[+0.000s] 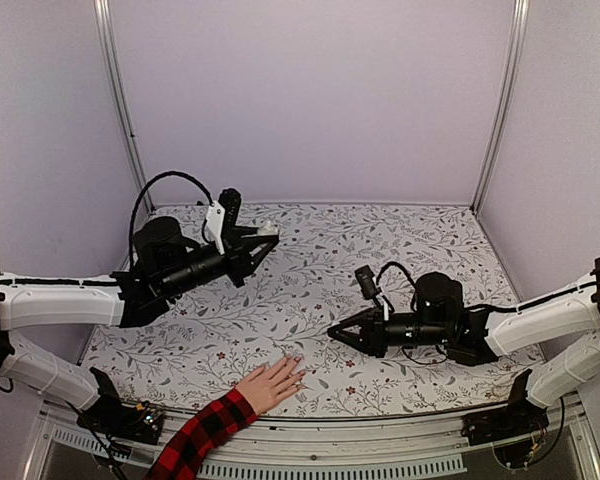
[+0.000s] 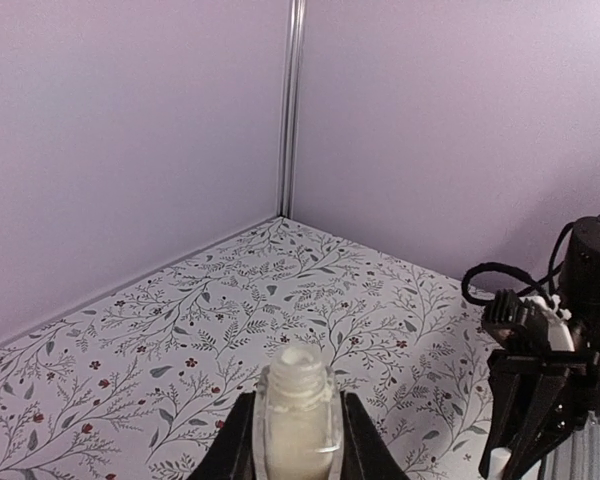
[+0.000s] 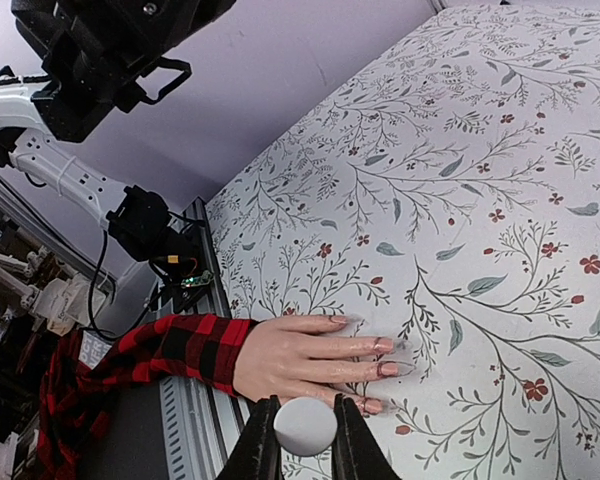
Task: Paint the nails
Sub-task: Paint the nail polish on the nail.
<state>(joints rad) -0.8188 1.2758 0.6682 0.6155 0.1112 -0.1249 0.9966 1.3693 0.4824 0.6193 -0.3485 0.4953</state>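
**Left arm.** The left gripper (image 1: 268, 238) is raised above the far left part of the table (image 1: 420, 240) and points toward the back right corner. Its jaws are clamped on a small clear bottle (image 2: 299, 420). In the left wrist view the bottle stands upright between the two fingers (image 2: 236, 440). Its threaded neck is uncapped and the contents are pale.

**Right arm.** The right gripper (image 1: 334, 333) lies low over the table, right of centre, and points left toward the near edge. Its jaws are closed on a round white cap (image 3: 305, 427), one finger on each side. From the right wrist view, whatever is on the far side of the cap cannot be seen.

**Task item.** A light-skinned hand (image 1: 273, 383) lies palm down on the patterned table at the near edge, left of centre. The fingers are extended and close together, pointing toward the right gripper. A red-and-black plaid sleeve (image 3: 170, 350) covers the wrist. The nails (image 3: 387, 369) are at the fingertips, facing up. They look glossy and slightly pink, but they are too small to tell whether they are coated.

**Clearances.** The right gripper tip is near the fingertips but not touching them. The left gripper and bottle are well apart from the hand.
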